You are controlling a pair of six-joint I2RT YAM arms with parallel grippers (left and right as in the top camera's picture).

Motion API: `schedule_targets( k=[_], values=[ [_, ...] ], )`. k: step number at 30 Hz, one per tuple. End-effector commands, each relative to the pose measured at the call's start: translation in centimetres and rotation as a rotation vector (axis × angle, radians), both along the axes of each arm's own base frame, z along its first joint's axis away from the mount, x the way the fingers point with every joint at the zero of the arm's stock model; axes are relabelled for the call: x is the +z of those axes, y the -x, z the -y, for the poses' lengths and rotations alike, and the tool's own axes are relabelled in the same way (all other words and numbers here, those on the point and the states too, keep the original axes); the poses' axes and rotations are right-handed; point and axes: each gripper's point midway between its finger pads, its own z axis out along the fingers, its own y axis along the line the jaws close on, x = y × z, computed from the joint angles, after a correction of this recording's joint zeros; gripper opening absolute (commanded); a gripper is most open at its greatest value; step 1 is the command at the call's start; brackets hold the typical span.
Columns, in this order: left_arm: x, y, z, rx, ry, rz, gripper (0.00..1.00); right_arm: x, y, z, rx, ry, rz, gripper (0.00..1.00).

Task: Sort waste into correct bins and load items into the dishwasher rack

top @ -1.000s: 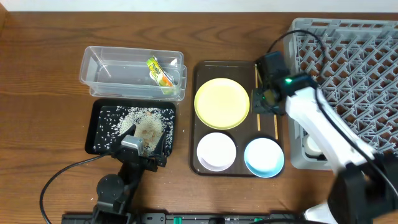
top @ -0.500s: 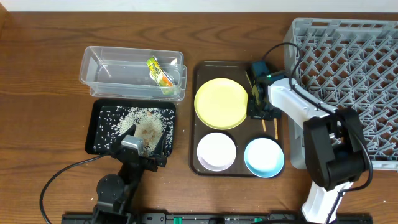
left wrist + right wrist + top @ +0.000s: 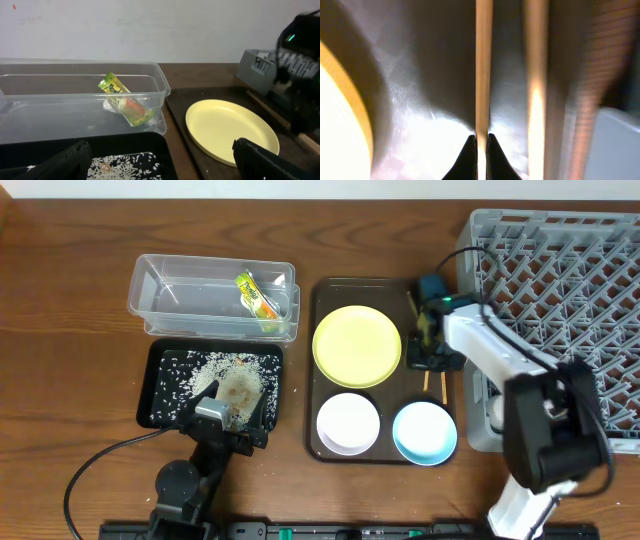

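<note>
My right gripper (image 3: 424, 352) is down at the right side of the brown tray, shut on one wooden chopstick (image 3: 483, 65); the fingertips (image 3: 470, 150) pinch it from both sides. The second chopstick (image 3: 536, 75) lies beside it. The yellow plate (image 3: 357, 346), white bowl (image 3: 348, 423) and light blue bowl (image 3: 424, 432) sit on that tray. The snack wrapper (image 3: 256, 295) lies in the clear tub (image 3: 160, 300). Rice (image 3: 225, 375) lies in the black tray (image 3: 155, 405). My left gripper (image 3: 160, 170) is open and empty over the black tray's front. The grey rack (image 3: 570, 300) is at the right.
The brown serving tray (image 3: 322, 442) stands between the bins and the rack. My right arm and its cable cross the rack's left edge. A small white cup (image 3: 494, 412) shows partly in the rack's front left corner. A wall runs behind the table.
My right arm has swung round and its gripper has shifted slightly right over the chopsticks on the tray. The left arm has not moved.
</note>
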Motion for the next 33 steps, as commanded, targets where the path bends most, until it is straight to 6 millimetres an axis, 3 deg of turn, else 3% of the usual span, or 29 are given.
schedule_targets(
  k=[1,6,9,12,19,25,30,33],
  values=[
    [-1.6,0.1,0.1,-0.008,-0.025,-0.043,0.92,5.7,-1.4,0.7,0.033,-0.050,0.154,0.01],
    [-1.6,0.1,0.1,-0.008,-0.025,-0.043,0.92,11.8,-1.5,2.1,0.060,-0.086,0.313,0.01],
    [-1.6,0.1,0.1,-0.008,-0.025,-0.043,0.92,14.3,-1.5,3.6,0.112,-0.041,0.387,0.01],
    [-1.6,0.1,0.1,-0.008,-0.025,-0.043,0.92,15.3,-1.6,6.1,0.111,0.063,0.415,0.01],
    [-1.6,0.1,0.1,-0.008,-0.025,-0.043,0.92,13.7,-2.3,11.3,0.052,0.259,0.376,0.01],
    [-1.6,0.1,0.1,-0.008,-0.025,-0.043,0.92,10.6,-3.7,12.4,0.068,0.276,0.316,0.01],
    [-1.6,0.1,0.1,-0.008,-0.025,-0.043,0.92,7.7,-3.9,12.1,0.083,0.262,0.244,0.01],
    [-1.6,0.1,0.1,-0.008,-0.025,-0.043,0.92,7.8,-3.8,12.0,0.083,0.252,0.245,0.41]
  ],
)
